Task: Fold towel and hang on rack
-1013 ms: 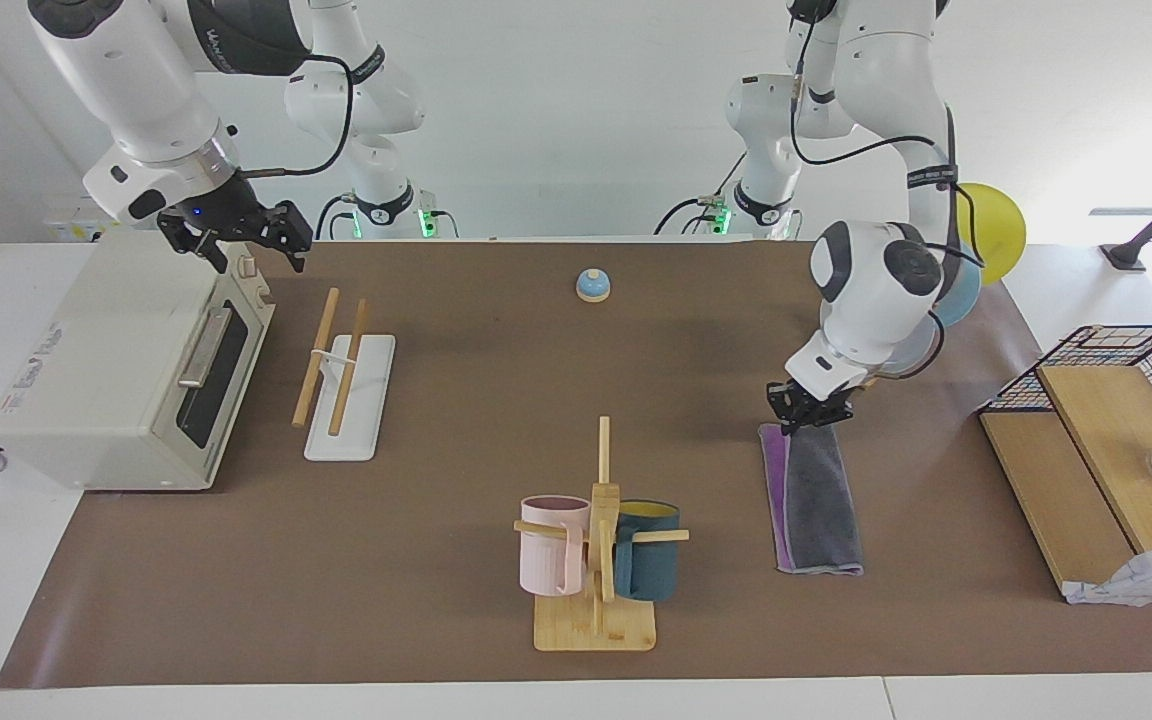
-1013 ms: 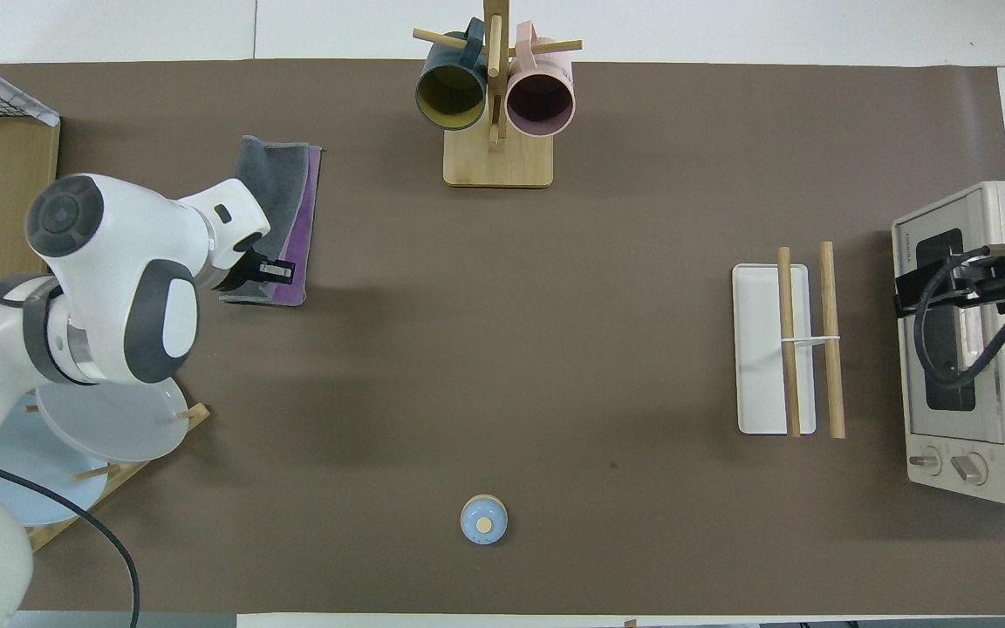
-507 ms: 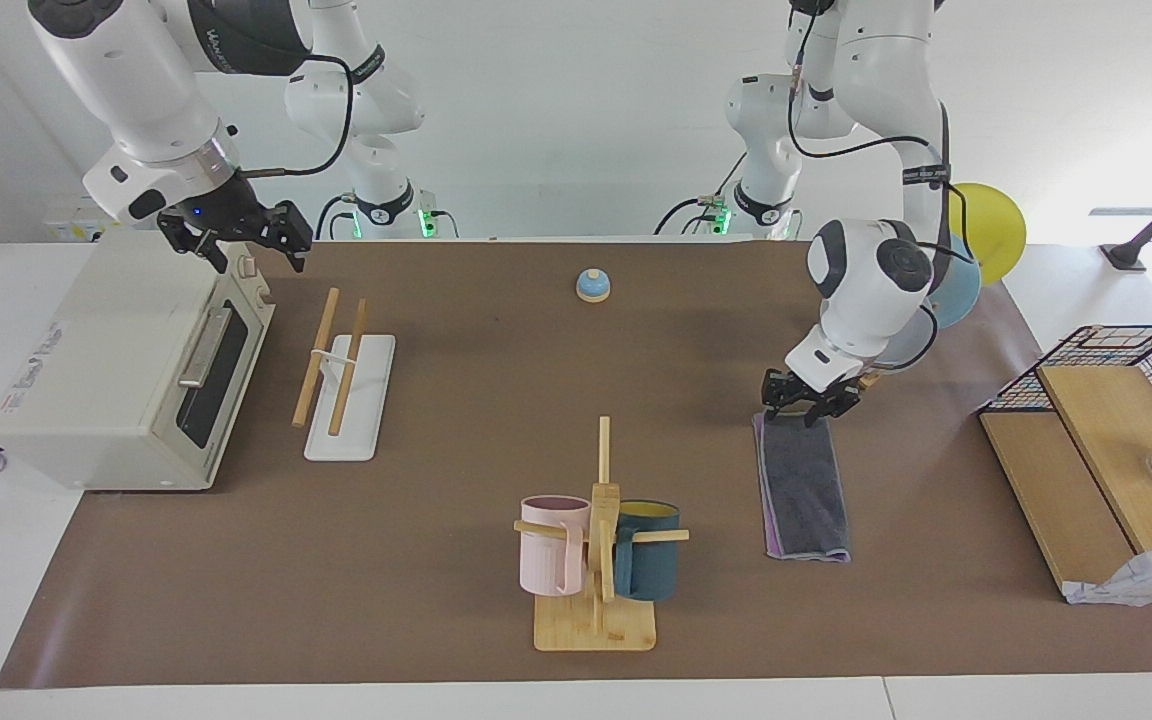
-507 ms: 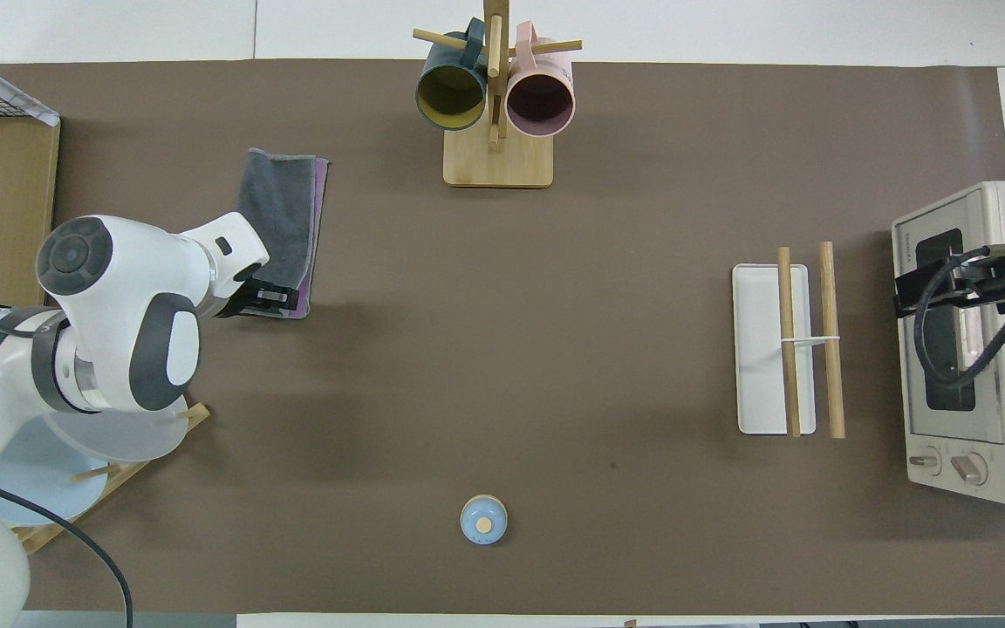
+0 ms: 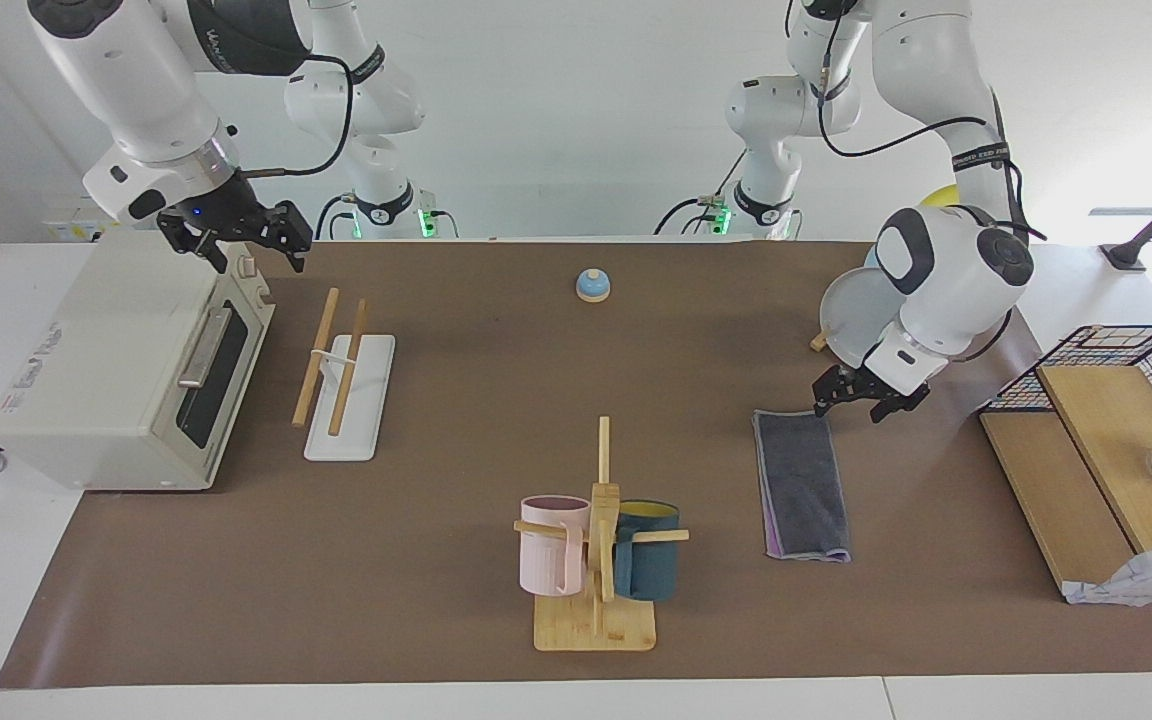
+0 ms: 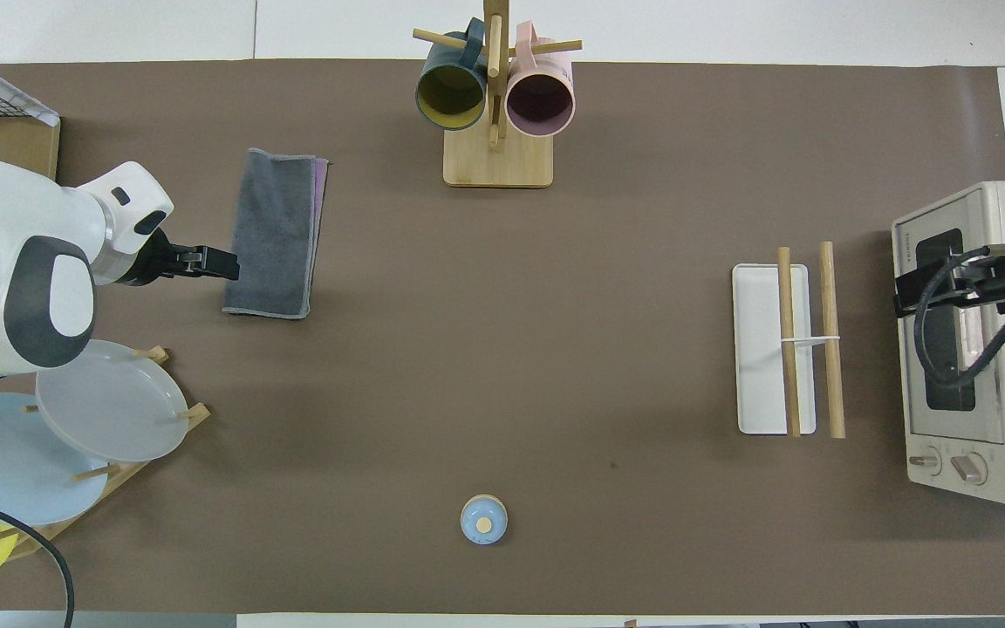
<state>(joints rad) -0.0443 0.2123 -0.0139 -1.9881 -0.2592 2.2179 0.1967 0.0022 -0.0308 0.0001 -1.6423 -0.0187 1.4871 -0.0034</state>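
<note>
Two hands gape empty: left hand [image 5: 851,400] just beside the folded towel [image 5: 802,483], at its two o'clock facing; right hand [image 5: 236,245] waits over the toaster oven [image 5: 126,370]. Bare counter [image 5: 496,370] separates towel from rack [image 5: 344,375].

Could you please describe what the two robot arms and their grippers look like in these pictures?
Both arms are glossy white with rounded casings and dark grey joint covers. Black cables loop loosely along them, strapped on by lettered black bands. Green lights glow at both bases. The left gripper is small, black and angular on a white wrist block. The right gripper is black too, below a silver ring, with a small blue light.
</note>
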